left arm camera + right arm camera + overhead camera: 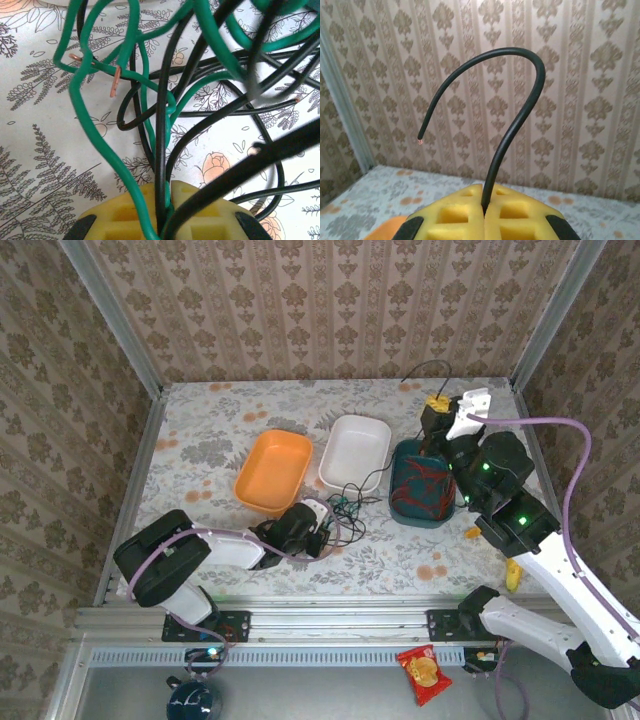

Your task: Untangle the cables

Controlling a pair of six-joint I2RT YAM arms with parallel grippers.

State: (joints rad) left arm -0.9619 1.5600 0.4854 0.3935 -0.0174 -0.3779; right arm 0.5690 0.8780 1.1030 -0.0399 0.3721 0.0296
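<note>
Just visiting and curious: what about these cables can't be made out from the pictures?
- Top view: cable tangle too small to trace; likewise red cables in the teal bin.
- Left wrist view: green cables leave the top edge; a near black cable is blurred.
- Right wrist view: hooked black cable's lower end hidden inside the right end effector.

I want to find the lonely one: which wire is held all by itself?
The black wire curling up from the right pincer; the other wires tangle at the left pincer.
</note>
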